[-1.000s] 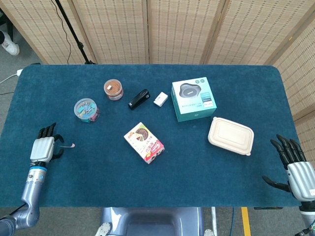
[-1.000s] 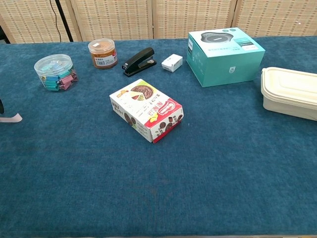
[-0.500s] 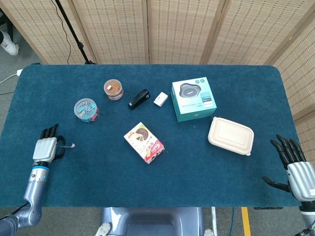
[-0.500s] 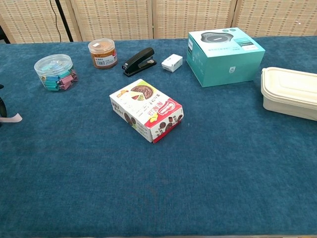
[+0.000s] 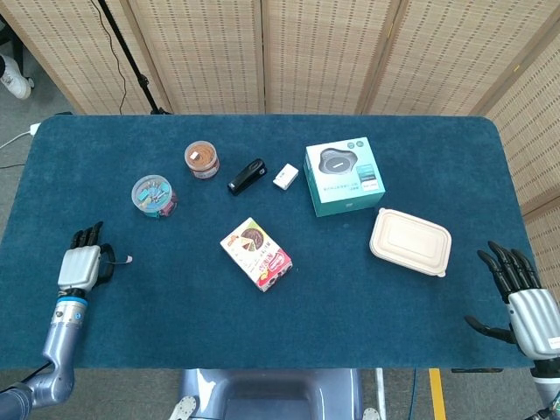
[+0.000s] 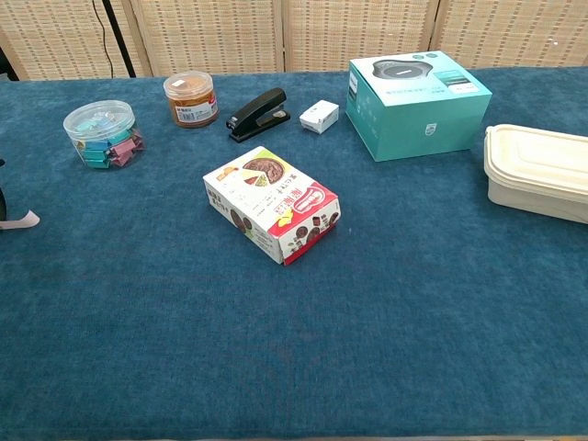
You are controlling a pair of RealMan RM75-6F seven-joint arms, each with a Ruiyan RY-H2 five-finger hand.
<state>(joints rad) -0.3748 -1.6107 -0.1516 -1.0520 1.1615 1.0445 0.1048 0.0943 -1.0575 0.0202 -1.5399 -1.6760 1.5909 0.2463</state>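
My left hand (image 5: 79, 264) lies on the blue table cloth (image 5: 175, 306) near the front left corner, fingers apart and pointing away, holding nothing. A small pale strip (image 5: 125, 259) (image 6: 20, 220) lies just beside its thumb side; I cannot tell whether they touch. In the chest view only a dark sliver of that hand shows at the left edge. My right hand (image 5: 518, 293) hovers at the front right corner, fingers spread and empty. The nearest thing to it is a beige lidded food container (image 5: 410, 241) (image 6: 537, 172).
A colourful snack box (image 5: 255, 254) (image 6: 271, 204) lies mid-table. Behind it stand a clear tub of coloured clips (image 5: 153, 195) (image 6: 101, 133), a brown-filled jar (image 5: 202, 159) (image 6: 190, 98), a black stapler (image 5: 248, 176) (image 6: 258, 114), a small white box (image 5: 285, 176) (image 6: 319, 117) and a teal carton (image 5: 344, 175) (image 6: 418, 104).
My left hand has slid slightly toward the near edge and now covers more of the pale strip. My right hand has barely shifted. The objects have not moved.
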